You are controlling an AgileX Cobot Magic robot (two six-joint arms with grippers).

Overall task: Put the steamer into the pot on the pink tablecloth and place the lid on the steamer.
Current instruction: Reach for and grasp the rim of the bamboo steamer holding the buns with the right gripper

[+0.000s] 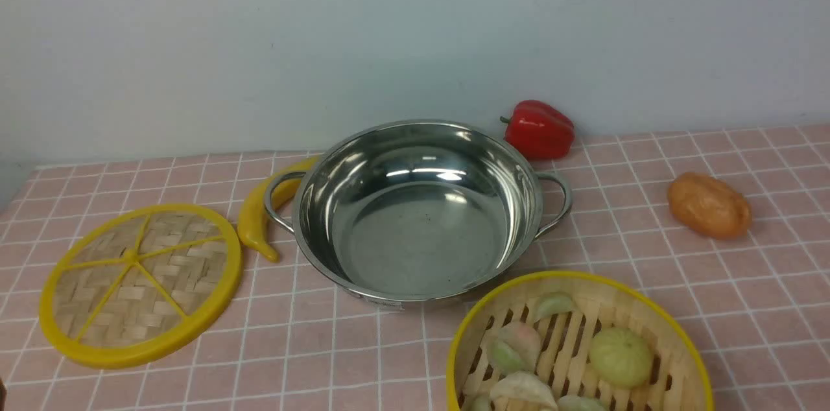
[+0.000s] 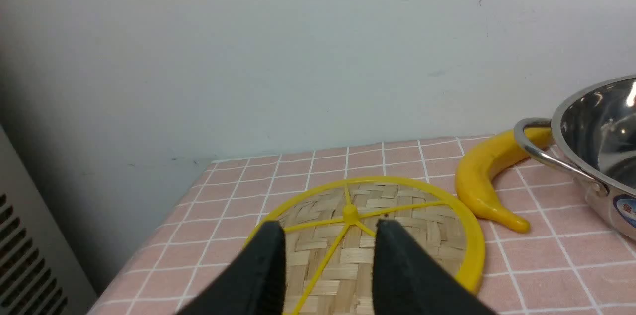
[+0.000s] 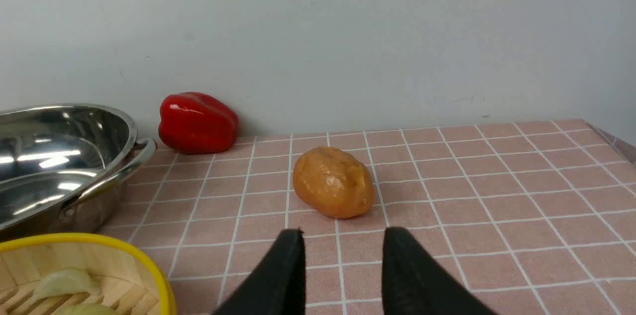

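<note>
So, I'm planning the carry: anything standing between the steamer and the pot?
Nothing visible stands between them: the steamer sits just nearer the robot than the pot, with the pepper beyond both.

The shiny pot (image 1: pixel 421 242), steamer (image 1: pixel 570 333) and lid (image 1: pixel 139 284) lie apart.

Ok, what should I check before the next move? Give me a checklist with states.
Pot empty: ok
Steamer in the pot: not ok, it sits on the cloth
Lid off the steamer: ok, on the cloth at the left
Left jaws open: ok
Right jaws open: ok
Steamer's near rim free to grip: cannot tell, cut off in the front view
</note>
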